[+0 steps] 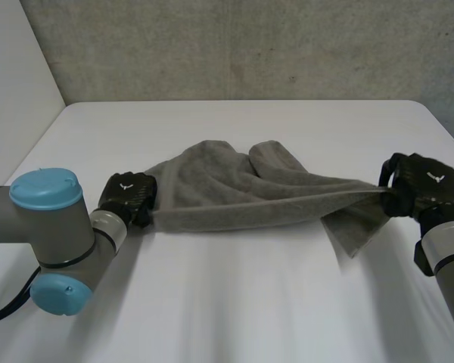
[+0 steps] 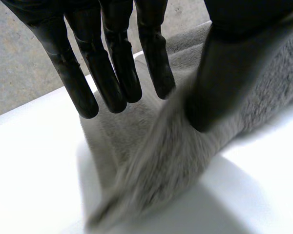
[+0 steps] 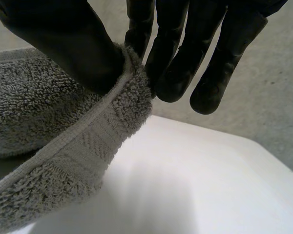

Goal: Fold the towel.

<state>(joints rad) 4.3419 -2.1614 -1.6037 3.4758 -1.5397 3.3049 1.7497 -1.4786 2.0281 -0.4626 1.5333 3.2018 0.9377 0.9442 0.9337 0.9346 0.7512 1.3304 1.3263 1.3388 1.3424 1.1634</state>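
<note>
A grey towel (image 1: 242, 193) hangs bunched and stretched across the middle of the white table (image 1: 234, 302), between my two hands. My left hand (image 1: 129, 198) is at the towel's left end. In the left wrist view its fingers (image 2: 112, 73) are straight and stand apart from the thumb (image 2: 219, 73), while the towel (image 2: 156, 165) runs loose past the thumb's tip. My right hand (image 1: 420, 185) holds the towel's right end off the table. There the thumb (image 3: 63, 39) and fingers pinch the towel's hemmed edge (image 3: 102, 122).
A rough concrete wall (image 1: 250, 45) rises behind the table's far edge. A pale panel (image 1: 15, 83) stands at the far left. My left arm's elbow (image 1: 49, 234) sits over the table's near left part. Bare tabletop lies in front of the towel.
</note>
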